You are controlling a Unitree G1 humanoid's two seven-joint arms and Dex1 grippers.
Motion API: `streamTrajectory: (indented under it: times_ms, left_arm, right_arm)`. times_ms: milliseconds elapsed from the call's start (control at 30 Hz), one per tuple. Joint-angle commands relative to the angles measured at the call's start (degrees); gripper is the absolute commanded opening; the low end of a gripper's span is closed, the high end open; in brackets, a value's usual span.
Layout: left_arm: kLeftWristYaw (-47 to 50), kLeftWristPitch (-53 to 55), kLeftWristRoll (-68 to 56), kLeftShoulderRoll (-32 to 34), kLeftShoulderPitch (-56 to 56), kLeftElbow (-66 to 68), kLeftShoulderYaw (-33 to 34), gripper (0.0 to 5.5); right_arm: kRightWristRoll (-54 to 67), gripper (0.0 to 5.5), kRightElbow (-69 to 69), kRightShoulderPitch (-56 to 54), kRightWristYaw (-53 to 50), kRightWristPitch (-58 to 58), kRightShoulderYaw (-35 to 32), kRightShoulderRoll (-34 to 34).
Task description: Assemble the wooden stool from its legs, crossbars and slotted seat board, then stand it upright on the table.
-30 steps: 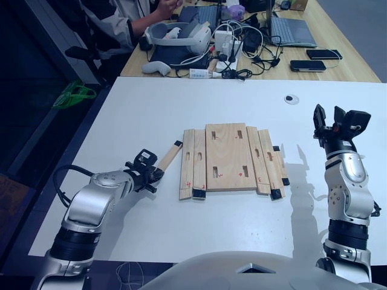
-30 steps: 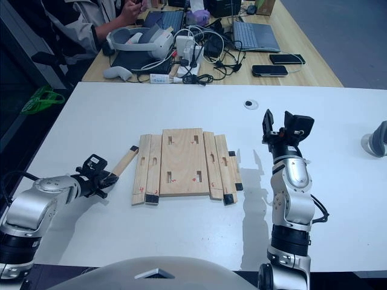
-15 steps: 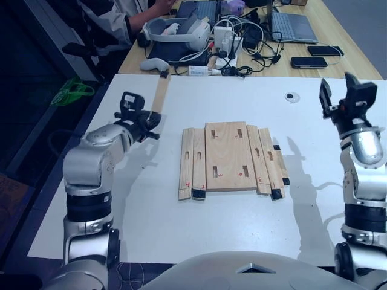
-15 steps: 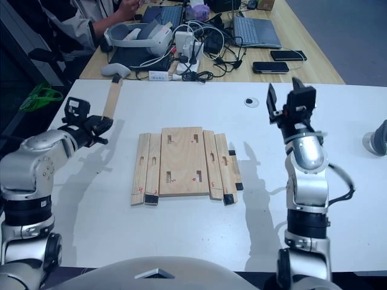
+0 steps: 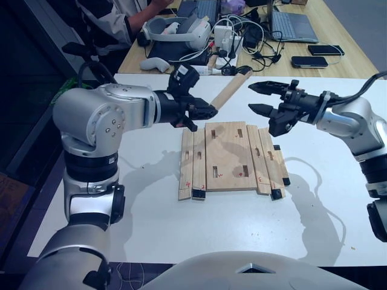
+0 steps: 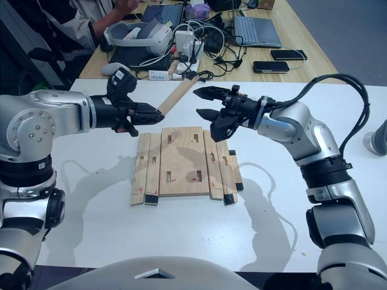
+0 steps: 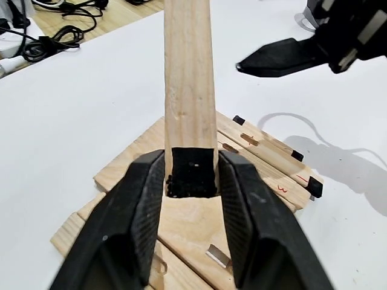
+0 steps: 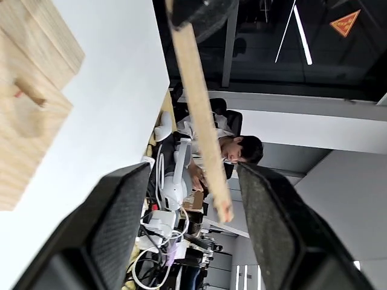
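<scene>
My left gripper [image 5: 202, 112] is shut on the black-tipped end of a wooden leg [image 5: 230, 90], held in the air over the far edge of the slotted seat board [image 5: 228, 156]. The leg slants up toward my right gripper [image 5: 253, 98], which stands open just beyond its free end, fingers apart on either side. In the left wrist view the leg [image 7: 188, 78] rises from between the pads [image 7: 145, 199]. In the right wrist view it [image 8: 199, 121] passes between the open fingers [image 8: 121, 229]. Two slotted pieces [image 5: 193, 163] lie left of the seat board, two more [image 5: 266, 163] on its right.
Behind the white table [image 5: 151, 229] is a wooden desk [image 5: 338, 66] with a headset, laptops, cables and a phone; a person sits there. A small black disc [image 5: 292, 97] lies far right, and a grey object [image 6: 378, 138] at the right edge.
My left arm has swung the leg from the table's left side to above the boards. My right arm has moved up from upright at the right and reached in to the leg's free end.
</scene>
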Motion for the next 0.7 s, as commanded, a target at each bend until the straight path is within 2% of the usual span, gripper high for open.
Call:
streamTrajectory:
  times_ms: [33,300,700]
  left_arm:
    - [1.8,2.22,-0.13,-3.08,-2.56,2.15,0.01,1.31]
    - [4.69,4.26,0.29,-7.23,-7.65,5.74,2.26,1.31]
    - [5.96,6.78,-0.93,-9.52,-9.17,5.65,3.92,1.31]
  right_arm:
    - [-2.8,2.66,-0.54,-2.62,-4.37,0.17,-0.4,3.12]
    - [-4.83,2.66,1.03,-0.76,-2.3,-0.91,3.82,3.43]
    - [-6.4,0.68,2.77,-1.23,-3.42,3.64,4.23,5.11]
